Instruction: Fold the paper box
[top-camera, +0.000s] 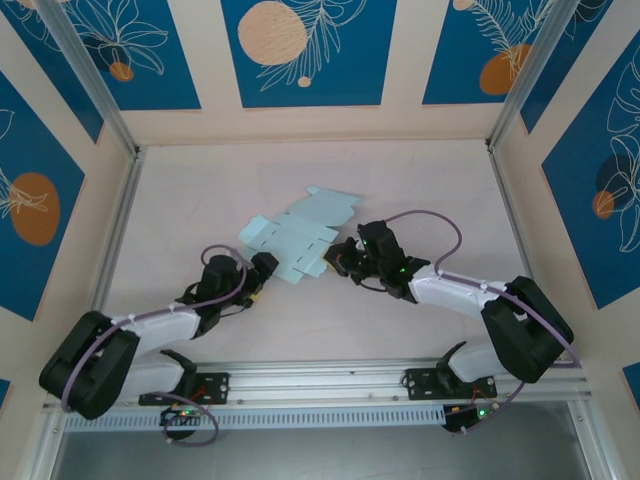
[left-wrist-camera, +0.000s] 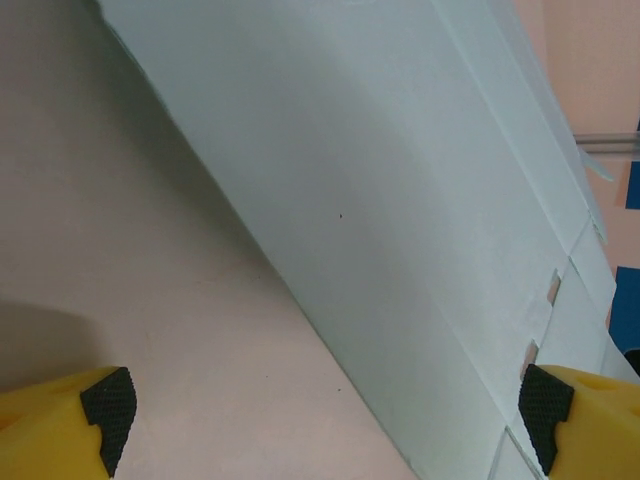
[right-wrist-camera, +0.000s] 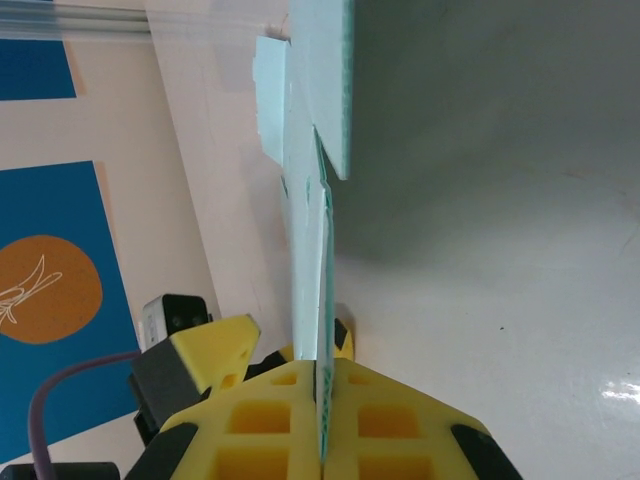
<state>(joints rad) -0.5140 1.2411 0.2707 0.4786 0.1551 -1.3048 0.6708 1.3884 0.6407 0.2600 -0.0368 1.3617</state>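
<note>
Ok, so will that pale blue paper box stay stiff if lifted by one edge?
Probably not: the paper box looks very thin edge-on in the right gripper, so likely light and floppy. Its creases and slits suggest it would hinge there. Pushed, it would probably slide on the table.

The right gripper (right-wrist-camera: 325, 365) is pinched tight on an edge of the pale blue paper box (right-wrist-camera: 320, 100) (a flat sheet seen edge-on between yellow fingers). It casts a shadow on the glossy table (right-wrist-camera: 500, 280).

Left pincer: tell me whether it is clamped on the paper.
No, the left pincer stands wide open and the paper lies unpinched ahead of it.
</note>
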